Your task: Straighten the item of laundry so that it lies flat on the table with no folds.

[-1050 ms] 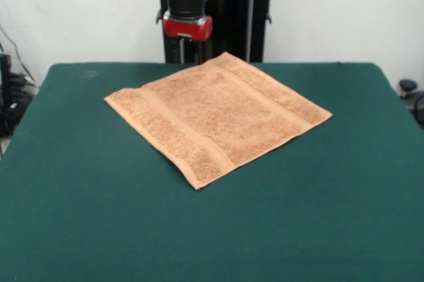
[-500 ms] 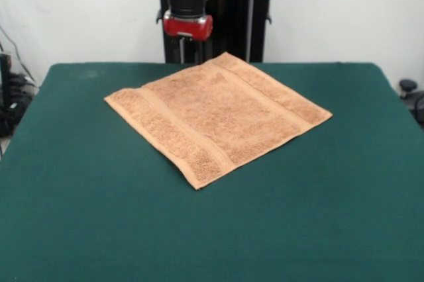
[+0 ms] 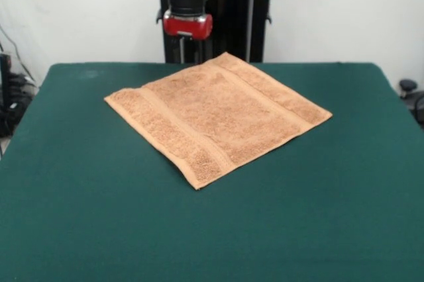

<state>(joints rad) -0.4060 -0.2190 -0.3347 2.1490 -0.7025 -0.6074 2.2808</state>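
Note:
The item of laundry, an orange-tan terry towel, lies spread out on the dark green table, turned like a diamond with one corner toward the front. A woven band runs near its left edge and another near its right edge. No fold shows on it. The red and black arm hangs over the table's far edge, and its gripper sits above and just behind the towel's far corner, apart from the cloth. The dark pedestal behind hides the gripper's outline, so its state does not show.
The black pedestal stands behind the far edge of the table. Cables and dark gear sit off the left side, and a small black object lies off the right side. Green tabletop surrounds the towel on every side except at its far corner.

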